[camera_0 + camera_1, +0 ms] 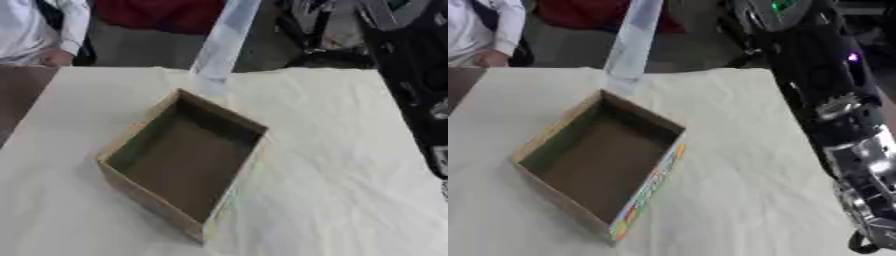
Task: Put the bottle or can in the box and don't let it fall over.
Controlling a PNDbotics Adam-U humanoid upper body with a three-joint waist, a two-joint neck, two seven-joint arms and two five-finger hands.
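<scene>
An open brown cardboard box lies askew on the white-covered table, with nothing inside it. Its right outer wall carries coloured print. Just beyond its far corner a tall, pale, see-through thing, perhaps a bottle, rises tilted out of the top of the view. My right arm, black with silver joints, runs down the right edge, well clear of the box. Its hand end is cut off at the top edge. My left hand does not show.
The white cloth covers the table to the right of the box and in front of it. A dark brown surface adjoins the table at the far left. Dark equipment stands beyond the far edge.
</scene>
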